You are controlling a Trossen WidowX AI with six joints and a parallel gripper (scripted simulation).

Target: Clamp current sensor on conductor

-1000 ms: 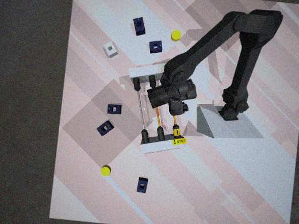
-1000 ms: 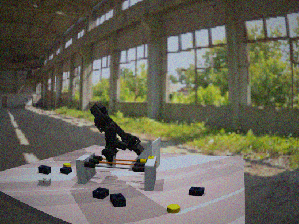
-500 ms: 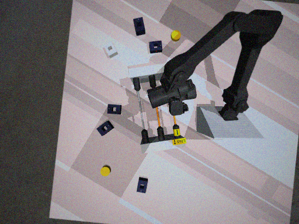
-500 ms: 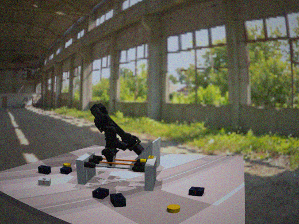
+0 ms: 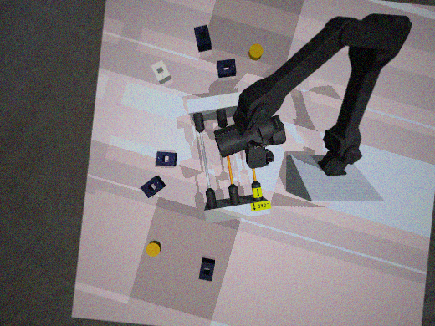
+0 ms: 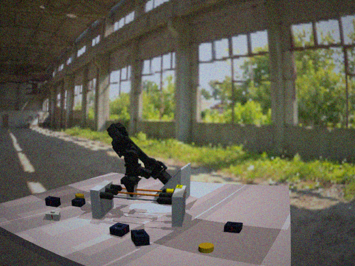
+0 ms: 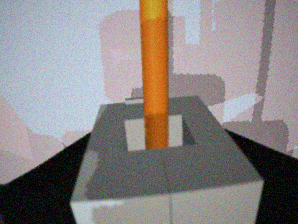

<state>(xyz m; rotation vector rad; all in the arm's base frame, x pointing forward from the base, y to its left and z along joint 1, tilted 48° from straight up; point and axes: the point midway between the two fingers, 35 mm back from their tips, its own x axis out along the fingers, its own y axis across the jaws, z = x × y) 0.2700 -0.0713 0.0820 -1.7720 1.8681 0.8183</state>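
Yellow marker plate: "LOAD" is read upside down, beside a black arrow.
Yellow sleeve: a black mark, unreadable.

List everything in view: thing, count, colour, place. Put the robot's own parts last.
Conductors: three; two orange, one pale grey; strung side by side between the fixture's end walls. The LOAD conductor is orange.
LOAD marker: one, yellow, at the fixture's near end.
Fixture end walls: two, grey, mid-table.
Current sensor: one, grey, round the LOAD conductor, held in the jaws.
Dark blue blocks: five, scattered over the table.
White block: one, far left.
Yellow discs: two, one far, one near.
Base wedge: one, grey, right.
Arm: one, black.
Gripper: one, black, shut on the sensor.
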